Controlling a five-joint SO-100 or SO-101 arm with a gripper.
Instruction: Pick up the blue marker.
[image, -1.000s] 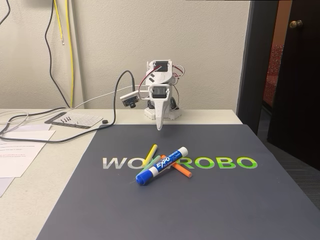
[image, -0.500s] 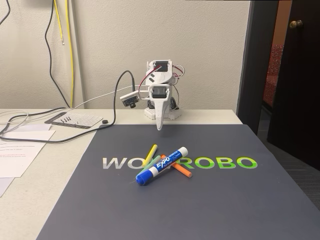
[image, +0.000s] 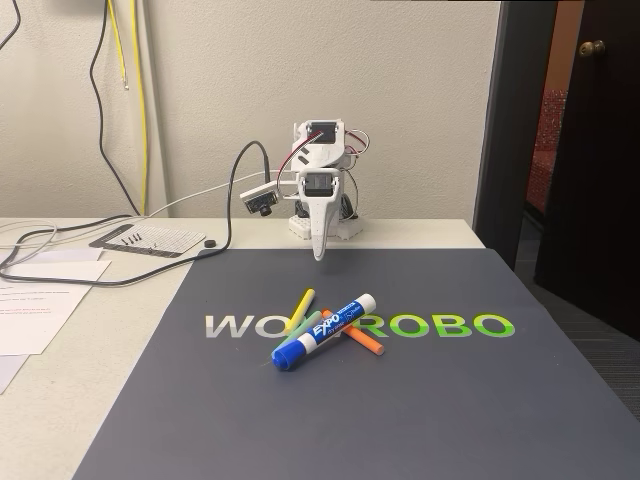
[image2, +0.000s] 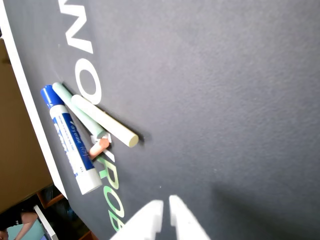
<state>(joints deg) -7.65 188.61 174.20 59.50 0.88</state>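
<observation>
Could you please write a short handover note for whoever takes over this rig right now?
Gripper: at the far edge of the dark mat, fingertips pointing down and nearly closed, holding nothing; its tips also show in the wrist view.
Blue marker: lying flat mid-mat over the printed lettering, blue cap toward the camera in the fixed view, resting across thin sticks: green stick and orange stick, with the yellow stick beside it.
Done: nothing yet; the marker is untouched.
Left: open the jaws, reach forward and down to the marker's barrel, grip it without catching the sticks, and lift.

Yellow stick (image: 300, 306), orange stick (image: 365, 343) on dark mat (image: 420, 400).
</observation>
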